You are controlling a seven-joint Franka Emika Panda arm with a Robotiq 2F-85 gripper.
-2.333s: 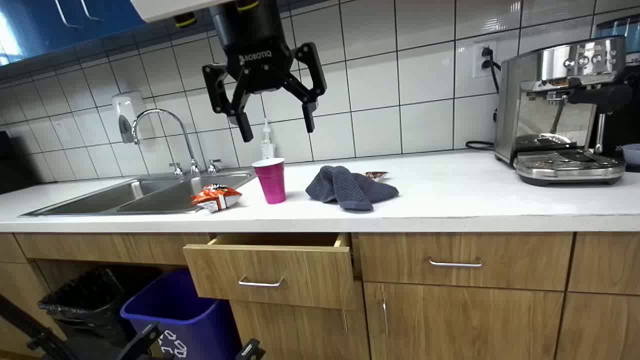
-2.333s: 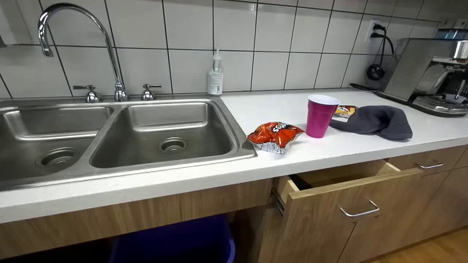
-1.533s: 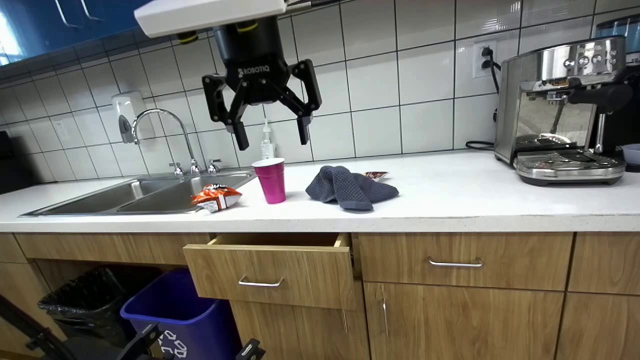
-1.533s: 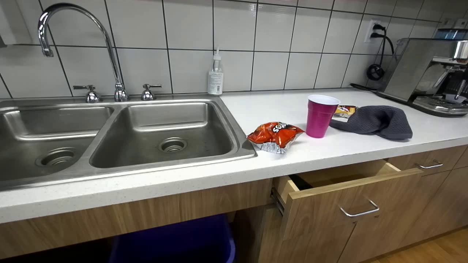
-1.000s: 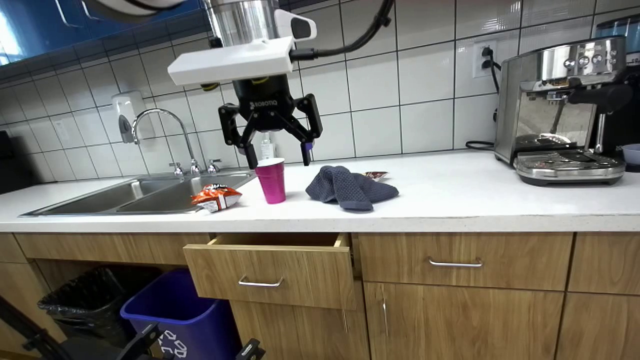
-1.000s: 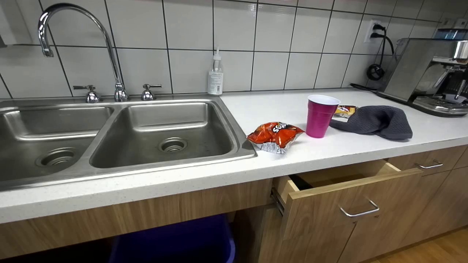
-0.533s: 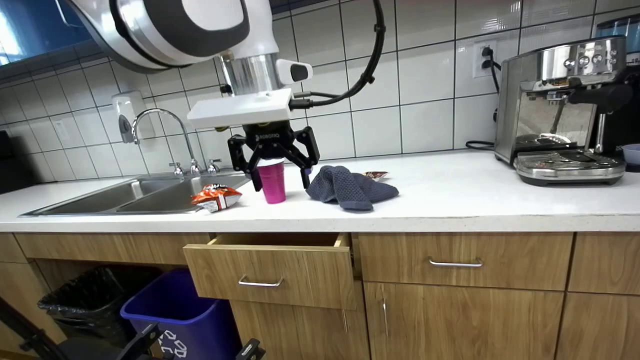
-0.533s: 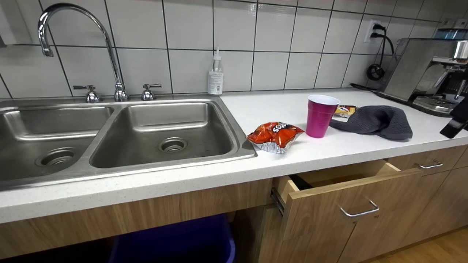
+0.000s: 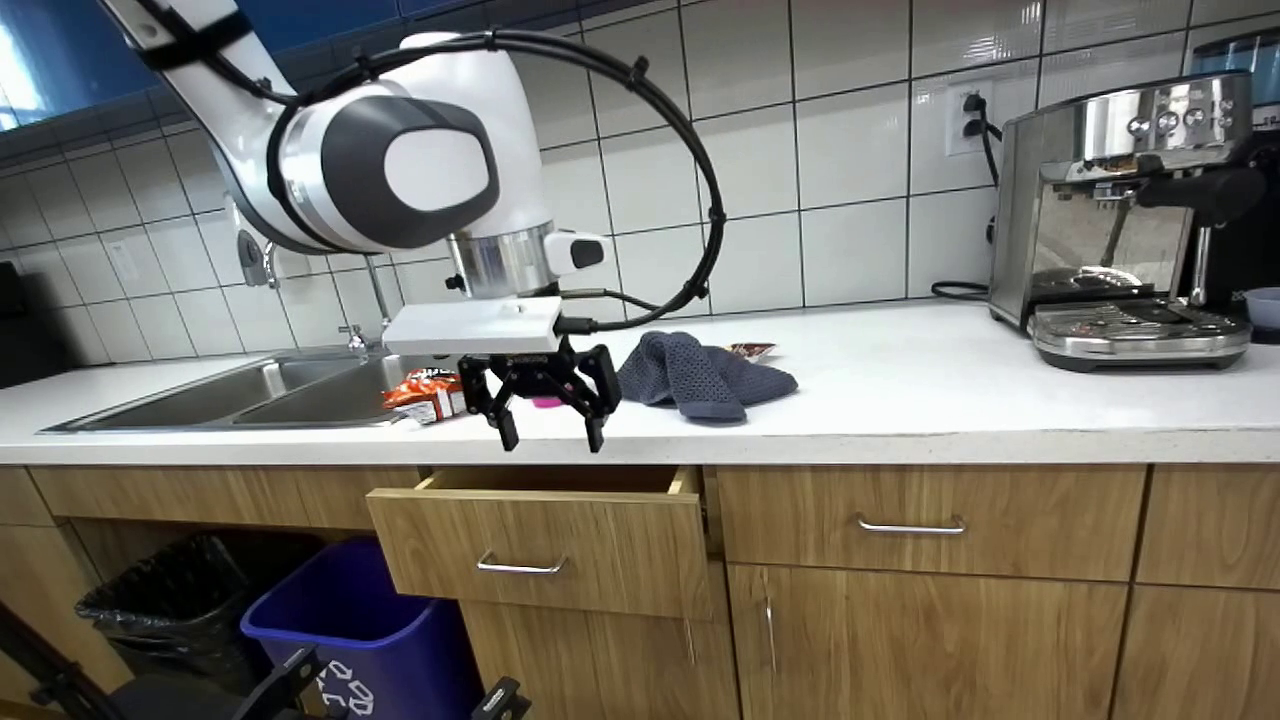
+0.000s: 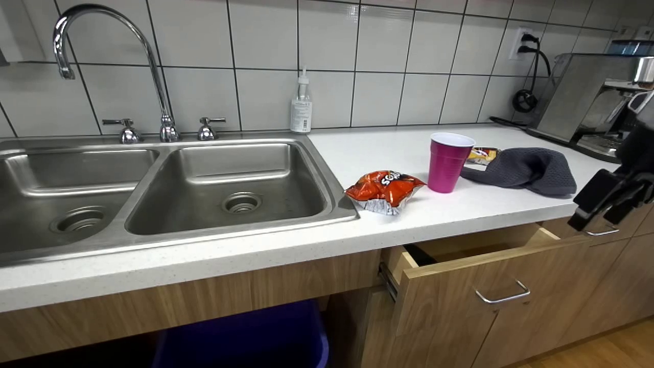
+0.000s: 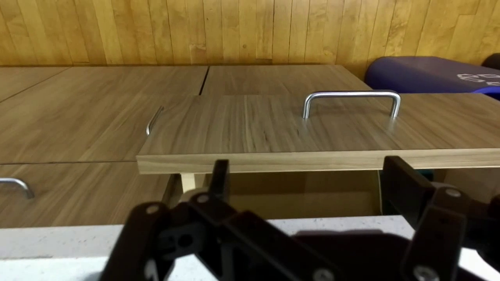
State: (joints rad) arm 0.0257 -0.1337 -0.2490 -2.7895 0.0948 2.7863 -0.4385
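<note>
My gripper [image 9: 553, 440] [image 11: 306, 160] points downward with its fingers spread and nothing between them. It hangs at the counter's front edge, over the pulled-out drawer [image 9: 530, 550] [image 10: 490, 296] [image 11: 254, 128]. In the wrist view the drawer's front edge passes behind the fingertips, and the handle [image 11: 351, 94] lies beyond. A pink cup [image 10: 445, 168] stands upright on the counter; the gripper hides most of it in an exterior view, leaving a pink sliver [image 9: 547, 402]. Beside it lies a red chip bag [image 9: 425, 390] [image 10: 386, 190]. A dark grey cloth [image 9: 700, 375] [image 10: 531, 171] lies crumpled nearby.
A small packet [image 9: 752, 350] [image 10: 483, 155] is partly behind the cloth. The double sink [image 10: 342, 209] with its faucet [image 10: 153, 66] is to one side, a coffee machine [image 9: 1130, 220] to the other. Below stand a blue recycling bin [image 9: 370, 640] and a black-lined bin [image 9: 190, 590].
The arm has come down and out from above the counter to its front edge, now covering the cup in an exterior view. The fingers have stayed apart; the objects have not moved.
</note>
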